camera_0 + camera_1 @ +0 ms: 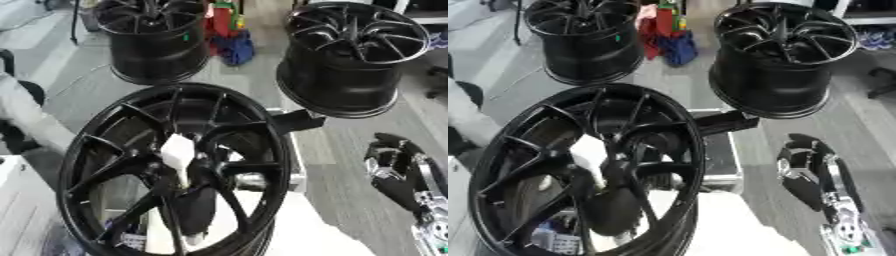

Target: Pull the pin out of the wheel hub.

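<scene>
Left eye view: my left hand [194, 202] is out of view; fingers hidden, pin unseen. My right hand [395, 170] rests curled, holding nothing.

A: Any legible text, labels, brands or numbers?

B: None. The white block [178, 152] at the centre of the near wheel hub [175, 170] shows blank. A small green mark [185, 37] on the far left wheel [153, 42], behind that hub, carries no readable characters.
</scene>
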